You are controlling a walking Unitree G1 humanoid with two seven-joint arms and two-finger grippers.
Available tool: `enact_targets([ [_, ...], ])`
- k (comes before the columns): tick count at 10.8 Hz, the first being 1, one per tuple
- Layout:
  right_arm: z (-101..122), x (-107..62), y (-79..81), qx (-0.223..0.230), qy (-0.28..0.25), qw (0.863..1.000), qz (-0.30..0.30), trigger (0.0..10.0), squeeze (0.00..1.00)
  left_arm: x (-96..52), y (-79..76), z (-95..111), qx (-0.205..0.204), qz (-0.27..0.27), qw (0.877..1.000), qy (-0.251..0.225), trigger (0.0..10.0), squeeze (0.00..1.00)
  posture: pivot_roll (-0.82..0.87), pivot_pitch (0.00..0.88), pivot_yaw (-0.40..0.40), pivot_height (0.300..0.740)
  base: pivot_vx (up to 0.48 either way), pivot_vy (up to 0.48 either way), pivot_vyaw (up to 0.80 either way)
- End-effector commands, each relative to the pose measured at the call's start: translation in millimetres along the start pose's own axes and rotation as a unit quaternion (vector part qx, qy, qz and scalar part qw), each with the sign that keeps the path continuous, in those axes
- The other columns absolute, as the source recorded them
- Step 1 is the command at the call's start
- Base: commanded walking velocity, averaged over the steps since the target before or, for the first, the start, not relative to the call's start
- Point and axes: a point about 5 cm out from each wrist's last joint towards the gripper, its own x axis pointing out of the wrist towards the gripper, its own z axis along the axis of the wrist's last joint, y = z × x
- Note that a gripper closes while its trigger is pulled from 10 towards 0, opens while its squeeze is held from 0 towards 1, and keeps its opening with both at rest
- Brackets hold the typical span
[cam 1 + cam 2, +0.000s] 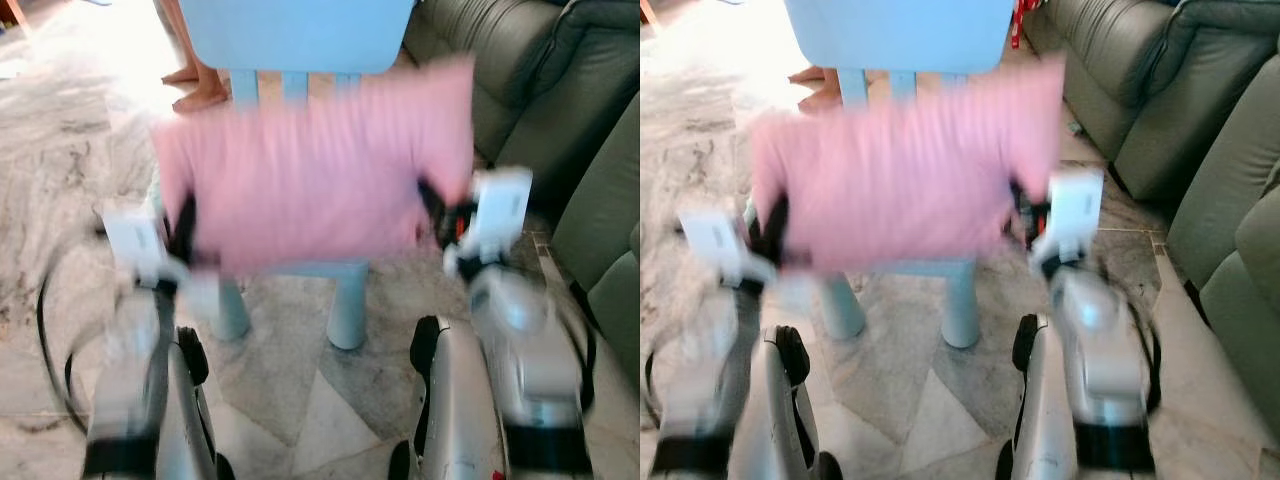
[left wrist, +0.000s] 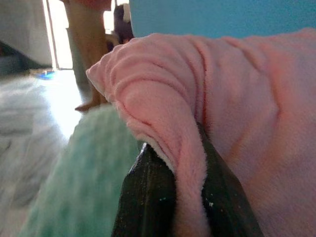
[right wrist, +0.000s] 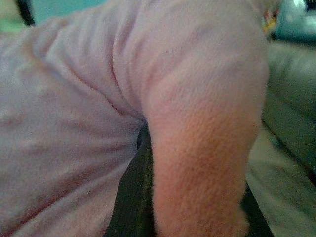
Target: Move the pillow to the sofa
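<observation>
The pillow [image 1: 315, 170] hangs in the air between the two grippers, its long axis running across from the robot's left to its right and tilted a little, the right end riding higher than the left; its broad face is turned toward the head camera. It is pink, soft and fleecy; the head views are smeared, so its outline is only roughly readable.

The left gripper [image 1: 183, 232] pinches the pillow's left edge; in the left wrist view a fold of pink fleece is clenched between the two black fingers [image 2: 148, 197]. The right gripper [image 1: 437, 212] grips the right edge; in the right wrist view the cover bulges over a dark finger [image 3: 133, 197], and it seems clamped on the fabric there, though little of the fingers can be seen.

Just behind the pillow stands a light blue chair [image 1: 295, 35], its legs reaching the pale marbled floor [image 1: 300, 390] below the pillow's lower edge. The grey-green sofa [image 1: 560, 110] lies to the robot's right, near the pillow's right end, with a strip of bare floor between. A person's bare feet [image 1: 195, 90] stand beyond the chair on the left.
</observation>
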Motion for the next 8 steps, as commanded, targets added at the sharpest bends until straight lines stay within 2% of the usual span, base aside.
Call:
enact_targets([
  [1, 10.7, -4.0, -0.9, -0.015, -0.016, 1.000, -0.017, 10.0, 0.00, -5.2, -2.5, 6.5, 0.018, -0.003, 1.000, -0.003, 10.0, 0.00, -0.19, 0.021, 0.034, 0.306, 0.000, 0.000, 0.00],
  [3, -0.1, -24.4, -2.8, -0.020, 0.017, 0.999, -0.040, 10.0, 0.00, -31.6, -7.8, -1.7, 0.031, -0.020, 0.999, 0.034, 10.0, 0.00, -0.20, 0.013, 0.051, 0.306, 0.000, 0.000, 0.00],
  [5, -3.2, -28.4, -3.5, -0.004, 0.028, 0.998, -0.048, 10.0, 0.00, -29.6, -8.1, 0.6, 0.031, -0.019, 0.999, 0.040, 10.0, 0.00, -0.20, 0.007, 0.054, 0.306, 0.000, 0.000, 0.00],
  [8, 0.3, -23.8, -6.2, -0.005, 0.024, 0.998, -0.055, 10.0, 0.00, -24.9, -7.4, 3.6, 0.030, -0.017, 0.999, 0.039, 10.0, 0.00, -0.21, 0.000, 0.056, 0.306, 0.000, 0.000, 0.00],
])
